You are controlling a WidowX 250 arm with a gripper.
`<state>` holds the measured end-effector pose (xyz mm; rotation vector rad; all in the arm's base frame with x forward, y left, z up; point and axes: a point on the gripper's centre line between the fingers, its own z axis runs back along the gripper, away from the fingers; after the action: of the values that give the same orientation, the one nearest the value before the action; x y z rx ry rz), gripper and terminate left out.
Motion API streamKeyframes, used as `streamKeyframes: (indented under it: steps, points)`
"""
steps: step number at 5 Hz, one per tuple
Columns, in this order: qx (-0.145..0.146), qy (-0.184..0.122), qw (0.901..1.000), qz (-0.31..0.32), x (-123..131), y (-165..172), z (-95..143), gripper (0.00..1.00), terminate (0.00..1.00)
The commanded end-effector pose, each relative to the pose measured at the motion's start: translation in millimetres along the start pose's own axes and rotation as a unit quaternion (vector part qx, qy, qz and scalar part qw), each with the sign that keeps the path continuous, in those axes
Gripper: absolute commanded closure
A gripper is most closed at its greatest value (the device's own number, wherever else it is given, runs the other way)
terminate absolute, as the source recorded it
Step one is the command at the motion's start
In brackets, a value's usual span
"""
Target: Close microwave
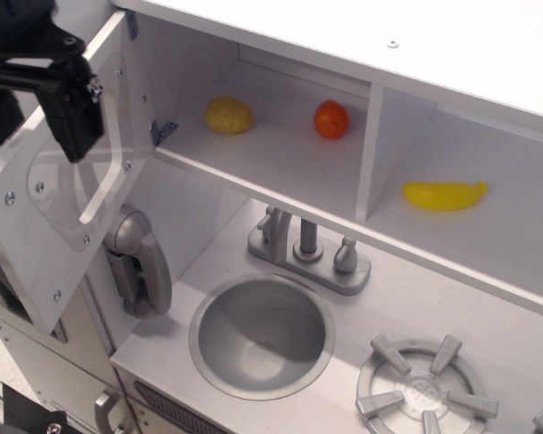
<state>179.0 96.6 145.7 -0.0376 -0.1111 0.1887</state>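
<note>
The microwave [281, 158] is a white box compartment at the upper middle, holding a yellow toy [227, 115] and an orange toy [331, 119]. Its hinged door [36, 240] stands wide open, swung out to the left, with a clear window [77, 185] and its handle showing through the plastic. My black gripper [32, 117] is at the upper left by the door's top edge. It is open and empty. One finger [72, 127] lies over the door's inner face, and the other is past the door's left edge.
A yellow banana [443, 194] lies in the doorless cubby at right. Below are a silver faucet [308, 253], a round sink [262, 334], a stove burner [425, 389] and a grey phone handset [140, 262] on the left wall.
</note>
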Motion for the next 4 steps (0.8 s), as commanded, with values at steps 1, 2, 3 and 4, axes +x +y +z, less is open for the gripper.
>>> streamKeyframes:
  steps: [1,2,3,4]
  points:
    - [0.010,-0.004,0.9999,0.009,2,5,-6,0.00,0.00]
    - [0.000,-0.001,0.9997,0.023,8,-4,-24,0.00,0.00]
    - [-0.013,-0.010,0.9991,0.038,15,-20,-36,0.00,0.00]
    - [-0.024,-0.006,0.9987,0.044,21,-42,-36,0.00,0.00]
